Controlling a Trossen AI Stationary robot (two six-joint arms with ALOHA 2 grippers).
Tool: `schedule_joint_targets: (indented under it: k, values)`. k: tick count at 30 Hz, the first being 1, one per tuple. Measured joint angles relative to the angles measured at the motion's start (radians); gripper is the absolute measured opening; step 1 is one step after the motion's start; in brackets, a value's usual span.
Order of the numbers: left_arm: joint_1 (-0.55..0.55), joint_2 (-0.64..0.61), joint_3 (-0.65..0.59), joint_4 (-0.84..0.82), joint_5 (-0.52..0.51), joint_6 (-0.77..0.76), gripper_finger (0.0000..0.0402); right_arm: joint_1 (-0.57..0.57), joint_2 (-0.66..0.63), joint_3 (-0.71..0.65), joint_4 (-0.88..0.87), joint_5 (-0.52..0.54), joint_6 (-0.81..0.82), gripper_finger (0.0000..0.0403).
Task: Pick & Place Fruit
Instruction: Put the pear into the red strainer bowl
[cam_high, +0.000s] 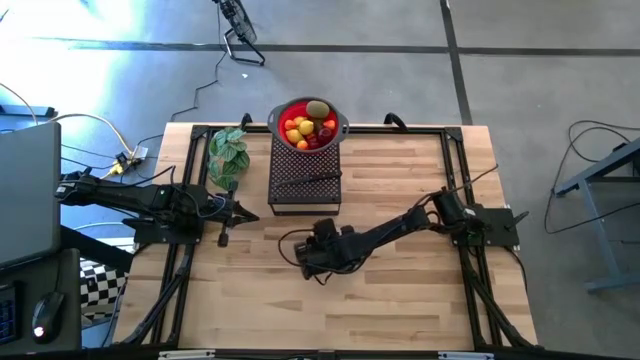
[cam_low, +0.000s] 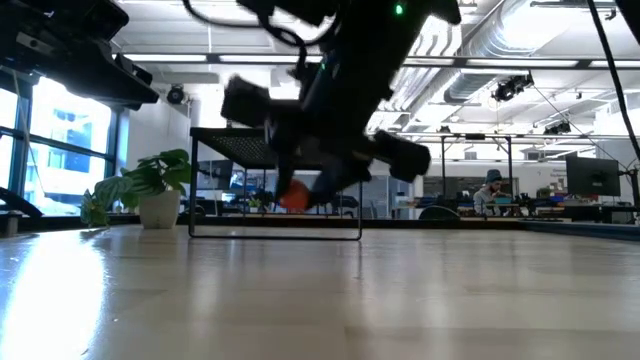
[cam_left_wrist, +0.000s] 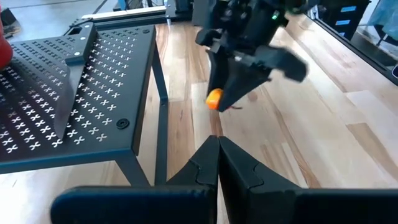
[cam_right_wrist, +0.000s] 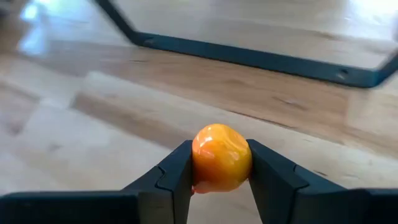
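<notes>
1. The right gripper (cam_right_wrist: 219, 177) hangs low over the middle of the desk (cam_high: 400, 300), just in front of the black rack (cam_high: 305, 178).
2. Its jaws are closed on a small orange fruit (cam_right_wrist: 221, 157), pinched from both sides; the left wrist view shows it clear of the wood.
3. The rest of the fruit (cam_high: 310, 127), yellow, red, orange and one brown, sits in a red bowl (cam_high: 284, 112) at the far end of the rack.
4. A black-handled knife (cam_high: 310, 179) lies across the rack top.
5. A green plant (cam_high: 227, 153) stands just left of the rack.
6. The left gripper (cam_high: 245, 212) waits at the left side of the desk, jaws closed and empty.
</notes>
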Motion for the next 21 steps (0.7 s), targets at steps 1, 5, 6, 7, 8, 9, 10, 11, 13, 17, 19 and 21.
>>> schedule_joint_targets:
  k: [1, 5, 6, 7, 8, 9, 10, 11, 13, 17, 19, 21]
  values:
    - [0.000, 0.000, 0.000, 0.000, 0.000, 0.001, 0.0003, 0.001, -0.004, 0.000, 0.016, -0.016, -0.019, 0.0129]
    - [0.000, 0.000, 0.000, 0.001, -0.001, 0.004, 0.0003, 0.001, -0.040, 0.000, 0.069, -0.070, -0.109, 0.0125]
    - [0.000, 0.000, 0.000, 0.000, -0.001, 0.004, 0.0003, 0.001, -0.050, 0.000, 0.080, -0.070, -0.131, 0.0124]
    - [0.000, 0.000, 0.000, 0.000, -0.001, 0.004, 0.0003, 0.001, -0.060, 0.000, 0.090, -0.069, -0.154, 0.0123]
    - [0.000, 0.000, 0.000, 0.000, -0.001, 0.004, 0.0003, 0.001, -0.068, 0.000, 0.108, -0.067, -0.175, 0.0122]
    - [0.000, 0.000, 0.000, 0.000, -0.001, 0.004, 0.0003, 0.000, -0.078, 0.000, 0.125, -0.066, -0.197, 0.0123]
    - [0.000, 0.000, 0.000, 0.000, -0.001, 0.004, 0.0003, 0.000, -0.088, 0.000, 0.140, -0.066, -0.217, 0.0123]
    - [0.000, 0.000, 0.000, 0.000, -0.001, 0.004, 0.0003, 0.000, -0.099, 0.000, 0.151, -0.066, -0.237, 0.0124]
    - [0.000, 0.000, 0.000, -0.001, -0.001, 0.004, 0.0003, -0.003, -0.120, 0.000, 0.165, -0.071, -0.269, 0.0125]
    - [0.000, 0.000, 0.000, 0.000, -0.001, 0.004, 0.0003, -0.017, -0.176, 0.000, 0.174, -0.125, -0.320, 0.0122]
    - [0.000, 0.000, 0.000, -0.001, 0.000, 0.004, 0.0003, -0.027, -0.209, 0.000, 0.180, -0.143, -0.346, 0.0122]
    - [0.000, 0.000, 0.000, -0.001, 0.000, 0.004, 0.0003, -0.038, -0.243, 0.000, 0.186, -0.142, -0.384, 0.0124]
